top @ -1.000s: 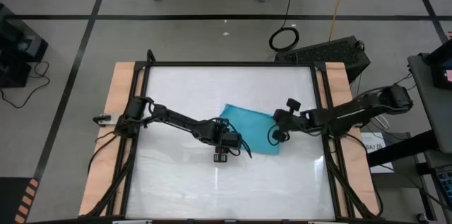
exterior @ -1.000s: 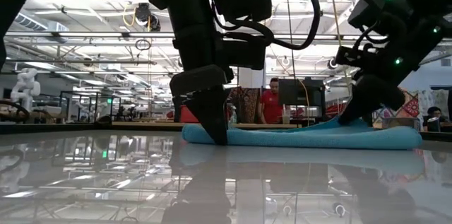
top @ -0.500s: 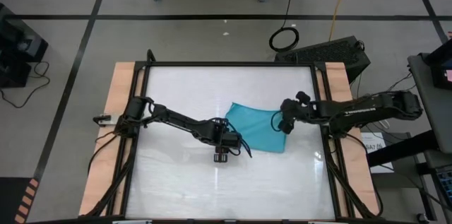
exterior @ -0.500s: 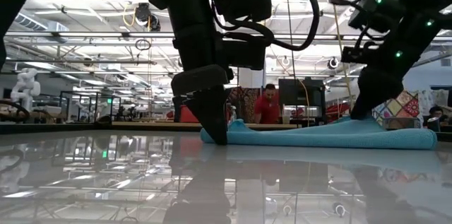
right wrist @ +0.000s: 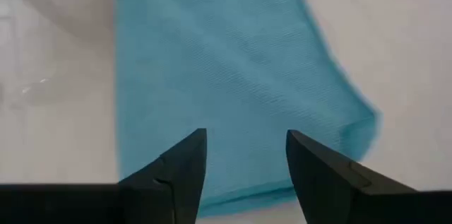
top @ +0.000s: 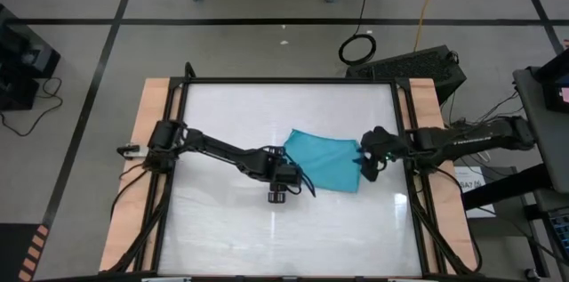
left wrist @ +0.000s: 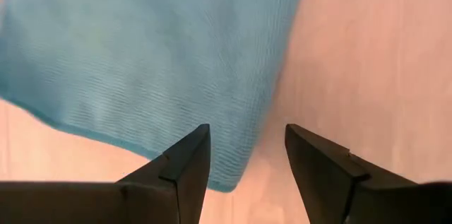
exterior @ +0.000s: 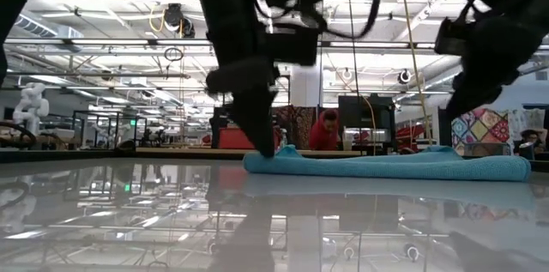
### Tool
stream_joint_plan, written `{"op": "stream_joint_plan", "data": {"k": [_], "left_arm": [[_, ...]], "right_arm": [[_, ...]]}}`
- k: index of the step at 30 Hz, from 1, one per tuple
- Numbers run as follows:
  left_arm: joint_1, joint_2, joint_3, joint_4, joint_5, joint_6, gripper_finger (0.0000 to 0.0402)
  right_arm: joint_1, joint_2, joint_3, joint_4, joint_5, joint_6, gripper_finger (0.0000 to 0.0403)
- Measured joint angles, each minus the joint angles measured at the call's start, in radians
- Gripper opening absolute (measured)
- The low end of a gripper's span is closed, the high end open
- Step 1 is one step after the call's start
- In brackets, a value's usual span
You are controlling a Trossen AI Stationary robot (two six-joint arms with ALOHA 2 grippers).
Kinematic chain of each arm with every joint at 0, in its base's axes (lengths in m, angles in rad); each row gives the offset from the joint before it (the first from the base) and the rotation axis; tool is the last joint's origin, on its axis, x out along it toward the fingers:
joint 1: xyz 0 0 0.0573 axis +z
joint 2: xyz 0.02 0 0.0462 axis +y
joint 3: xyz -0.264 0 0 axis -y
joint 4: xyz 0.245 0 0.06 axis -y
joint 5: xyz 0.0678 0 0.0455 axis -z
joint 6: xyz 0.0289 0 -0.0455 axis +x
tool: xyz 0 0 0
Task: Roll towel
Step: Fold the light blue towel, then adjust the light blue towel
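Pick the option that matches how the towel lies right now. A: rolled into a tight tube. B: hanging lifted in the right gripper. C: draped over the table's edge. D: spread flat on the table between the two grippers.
D: the towel lies flat on the table, with the left gripper at one side and the right gripper at the other, both open.

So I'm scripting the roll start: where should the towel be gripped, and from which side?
Probably at a corner or short edge, from above. The towel lies flat on the table, so only its thin edges offer a pinch. The left gripper and right gripper are both open over opposite ends.
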Motion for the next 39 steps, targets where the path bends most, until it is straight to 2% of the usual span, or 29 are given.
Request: {"op": "stream_joint_plan", "data": {"k": [7,15,18,22,33,36,39], "left_arm": [[0.01,-0.059,0.002,0.01,-0.064,0.028,0.0191],[0.063,-0.044,0.002,0.026,-0.052,0.041,0.0191],[0.079,-0.037,-0.024,0.082,-0.006,0.055,0.0191],[0.101,-0.035,-0.083,0.124,0.006,0.057,0.0191],[0.139,-0.035,-0.184,0.267,0.051,0.05,0.0191],[0.14,-0.035,-0.184,0.267,0.055,0.052,0.0191],[0.14,-0.035,-0.184,0.268,0.055,0.052,0.0191]], "right_arm": [[0.179,0.027,-0.034,0.034,0.004,0.136,0.0156],[0.3,0.071,-0.184,0.274,0.009,0.301,0.0138],[0.324,0.083,-0.206,0.295,0.031,0.344,0.0135],[0.345,0.097,-0.207,0.297,0.093,0.357,0.0134],[0.346,0.239,-0.205,0.358,0.118,0.353,0.0132],[0.345,0.282,-0.204,0.398,0.131,0.337,0.0118],[0.349,0.298,-0.199,0.422,0.147,0.304,0.0079]]}}
